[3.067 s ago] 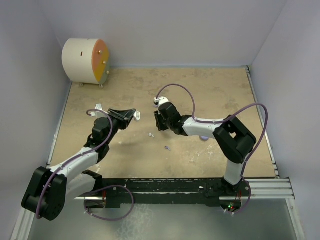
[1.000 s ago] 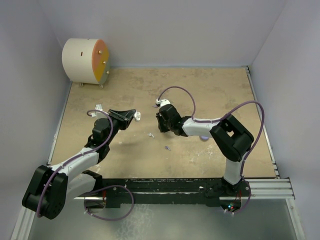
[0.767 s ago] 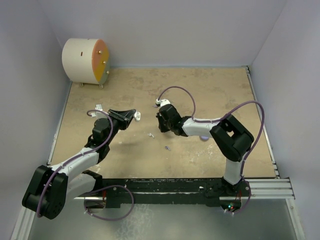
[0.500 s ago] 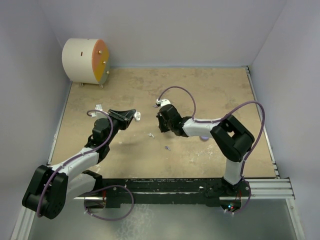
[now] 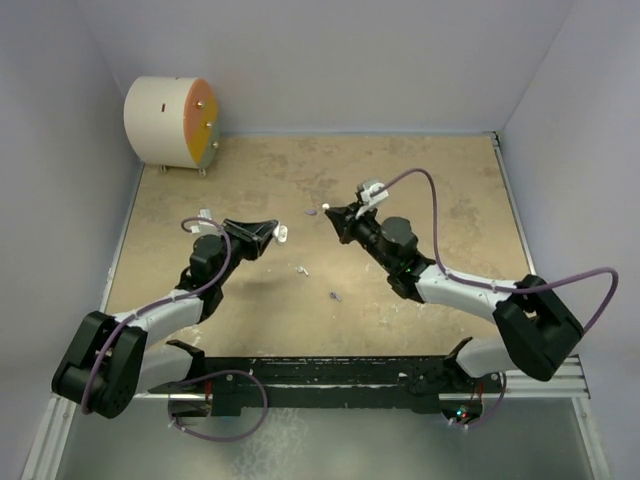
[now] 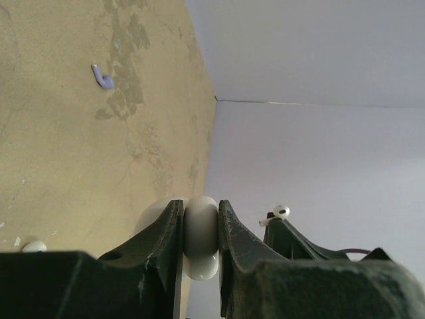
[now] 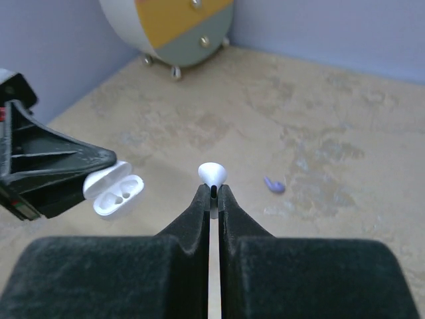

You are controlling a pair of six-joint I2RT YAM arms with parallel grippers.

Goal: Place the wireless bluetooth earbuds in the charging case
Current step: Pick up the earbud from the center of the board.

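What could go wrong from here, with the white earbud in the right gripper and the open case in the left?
1. The right gripper pinches the white earbud only by its stem, at the jaw ends; it might twist or slip out.
2. The left gripper holds the open case off the table, so its sockets may not line up with the bud.

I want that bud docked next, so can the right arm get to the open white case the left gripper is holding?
Probably yes. The charging case faces the right gripper with its lid open, nothing stands between them, and the white earbud is pinched in that gripper.
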